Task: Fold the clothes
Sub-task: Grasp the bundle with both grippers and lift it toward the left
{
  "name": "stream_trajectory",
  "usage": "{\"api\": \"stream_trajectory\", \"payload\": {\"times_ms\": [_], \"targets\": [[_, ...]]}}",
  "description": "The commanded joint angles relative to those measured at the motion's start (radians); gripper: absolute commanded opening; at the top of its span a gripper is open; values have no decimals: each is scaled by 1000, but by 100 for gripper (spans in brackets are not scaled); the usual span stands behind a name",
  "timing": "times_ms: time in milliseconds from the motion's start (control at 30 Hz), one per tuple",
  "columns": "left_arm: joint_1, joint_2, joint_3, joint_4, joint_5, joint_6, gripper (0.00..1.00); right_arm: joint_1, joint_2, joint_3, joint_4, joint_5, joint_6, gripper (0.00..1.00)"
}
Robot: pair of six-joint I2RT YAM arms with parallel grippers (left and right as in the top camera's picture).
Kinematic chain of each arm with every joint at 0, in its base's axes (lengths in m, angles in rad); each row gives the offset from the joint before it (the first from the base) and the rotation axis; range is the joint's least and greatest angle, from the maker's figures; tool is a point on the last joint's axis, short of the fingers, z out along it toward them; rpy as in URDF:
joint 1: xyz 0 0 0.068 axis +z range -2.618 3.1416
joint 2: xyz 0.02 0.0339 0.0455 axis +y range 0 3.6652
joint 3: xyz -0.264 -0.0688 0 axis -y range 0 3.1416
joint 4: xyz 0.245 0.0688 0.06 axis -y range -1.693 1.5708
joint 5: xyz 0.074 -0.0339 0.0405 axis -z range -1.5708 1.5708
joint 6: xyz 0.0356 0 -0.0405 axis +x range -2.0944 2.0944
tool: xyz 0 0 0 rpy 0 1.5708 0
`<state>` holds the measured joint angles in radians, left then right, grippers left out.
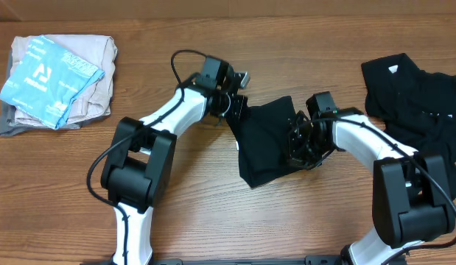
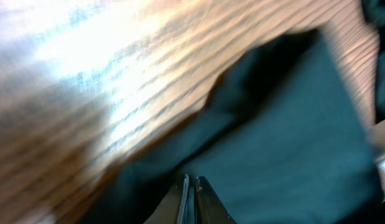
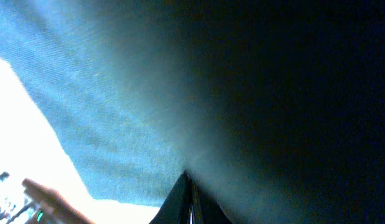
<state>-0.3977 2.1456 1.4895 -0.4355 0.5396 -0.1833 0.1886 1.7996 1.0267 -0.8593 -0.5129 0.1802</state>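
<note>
Table [image 1: 286, 235] of brown wood carries everything. One black garment [image 1: 266, 140] lies bunched at the middle, between the two arms. A second black heap [image 1: 415, 96] sits at the far right, and a pale folded stack [image 1: 58, 81] at the far left. The left gripper [image 2: 191, 186], fingers pressed together, is over the garment's far left edge. The right gripper [image 3: 187, 183] is likewise over its right side.

The middle garment [image 1: 264, 143] is plain black. The pile [image 1: 415, 103] at the right is black too, with a small white label [image 1: 392, 68]. The far-left stack [image 1: 95, 96] shows light blue with white print over pale beige and grey. The table [image 1: 286, 29] is brown wood grain.
</note>
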Motion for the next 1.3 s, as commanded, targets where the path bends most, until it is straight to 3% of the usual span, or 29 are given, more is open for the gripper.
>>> {"api": "stream_trajectory", "payload": {"times_ms": [0,133,433,700,1033,1267], "targets": [[10,-140,106,-42,-23,4,9,-17,-67,138,-94,-22,-89,4],[10,-179,118,-94,-26,4,11,-52,-110,224,-196,63,-90,4],[-24,-126,66,-314,-10,4,6,-182,-119,180,-193,132,-46,4],[-107,-37,26,-284,42,3,4,-199,-93,51,-42,60,-29,4],[-117,-26,27,-259,64,4,4,-248,-148,125,-69,-74,-111,4],[-128,-25,26,-242,59,3,4,-232,-136,50,-26,-65,-129,4]]}}
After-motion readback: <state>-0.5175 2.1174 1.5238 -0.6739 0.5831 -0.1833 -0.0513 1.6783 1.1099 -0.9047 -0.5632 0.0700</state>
